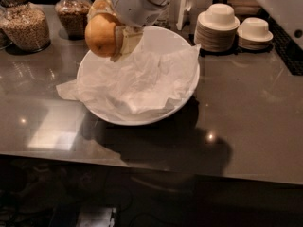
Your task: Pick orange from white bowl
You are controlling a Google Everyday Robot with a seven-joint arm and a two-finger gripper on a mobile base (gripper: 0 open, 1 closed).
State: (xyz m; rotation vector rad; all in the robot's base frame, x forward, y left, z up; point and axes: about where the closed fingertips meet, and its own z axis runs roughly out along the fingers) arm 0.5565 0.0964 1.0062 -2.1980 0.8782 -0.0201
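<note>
The orange [100, 35] is round with a dimpled peel and hangs in the air above the far left rim of the white bowl [189, 86]. My gripper [112, 32] is shut on the orange, reaching down from the top of the camera view. The wide white bowl sits on the dark counter, lined with crumpled white paper [137, 82] that spills over its left rim. No fruit shows inside the bowl.
Two glass jars of grain [27, 25] [73, 13] stand at the back left. Stacks of small off-white bowls [218, 25] [254, 32] stand at the back right. The dark glossy counter [246, 122] runs to a front edge below the bowl.
</note>
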